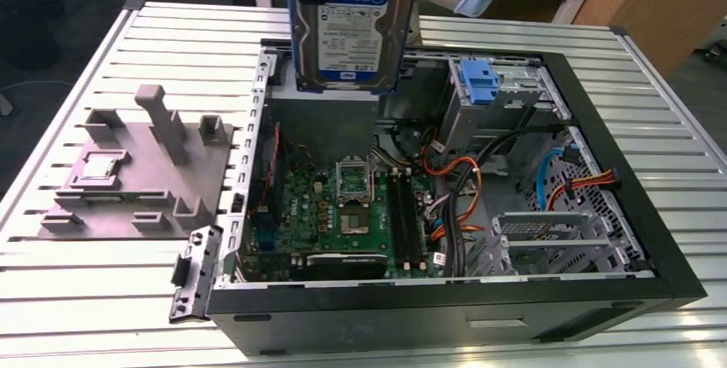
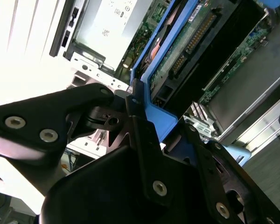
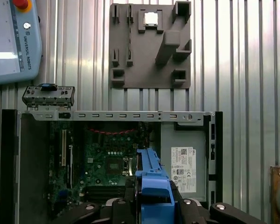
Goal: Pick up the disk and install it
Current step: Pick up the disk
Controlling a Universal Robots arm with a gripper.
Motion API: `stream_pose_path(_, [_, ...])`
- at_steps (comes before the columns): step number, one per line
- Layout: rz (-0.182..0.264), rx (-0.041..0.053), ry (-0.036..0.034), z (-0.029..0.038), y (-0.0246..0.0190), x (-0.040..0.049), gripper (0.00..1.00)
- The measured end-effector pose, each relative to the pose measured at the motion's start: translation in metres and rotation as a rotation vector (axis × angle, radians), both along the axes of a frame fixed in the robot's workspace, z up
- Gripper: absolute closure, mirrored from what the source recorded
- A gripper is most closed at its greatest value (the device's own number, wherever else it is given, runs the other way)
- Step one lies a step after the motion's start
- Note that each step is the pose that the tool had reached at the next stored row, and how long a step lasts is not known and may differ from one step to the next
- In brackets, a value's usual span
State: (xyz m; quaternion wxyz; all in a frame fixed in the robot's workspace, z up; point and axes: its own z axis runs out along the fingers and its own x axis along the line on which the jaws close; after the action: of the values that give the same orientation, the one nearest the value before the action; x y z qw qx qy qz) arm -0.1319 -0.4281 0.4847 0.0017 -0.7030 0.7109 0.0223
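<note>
Gripping the disk (image 1: 350, 27) by its blue frame, claw (image 2: 135, 106) part open around it in the second wrist view; hanging upright at top centre of the exterior view, over the open case (image 1: 670, 274). Worth holding it level, clear of the cables (image 1: 449, 168).

The disk (image 1: 350, 19) carried a white-and-blue label (image 1: 354, 40) with rows of small print, little of it legible in the exterior view. In the first wrist view a white sticker (image 3: 183, 169) on the grey power-supply box (image 3: 177, 135) bore fine lines and marks too small to read, and the pale blue pendant (image 3: 11, 42) had a line of lettering down its side.
</note>
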Motion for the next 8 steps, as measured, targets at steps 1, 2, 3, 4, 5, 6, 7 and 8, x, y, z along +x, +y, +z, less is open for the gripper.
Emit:
stream_pose_path(1, [0.0,0.0001,0.0,-0.0002,0.0,0.0038,0.63])
stream_pose_path(2, [0.0,0.0,0.0,-0.0003,0.0,0.0072,0.63])
stream_pose_path(3, [0.0,0.0001,-0.0001,-0.0005,0.0,0.0099,0.63])
stream_pose_path(4, [0.0,0.0,-0.0001,-0.0009,-0.0003,0.0116,0.63])
stream_pose_path(5, [0.0,-0.0001,-0.0002,-0.0015,-0.0013,0.0121,0.63])
stream_pose_path(6, [0.0,-0.0007,0.0,-0.0019,-0.0031,0.0124,0.63])
stream_pose_path(7, [0.0,-0.0008,-0.0001,-0.0025,-0.0061,0.0124,0.63])
stream_pose_path(8, [0.0,-0.0007,-0.0003,-0.0032,-0.009,0.0124,0.63])
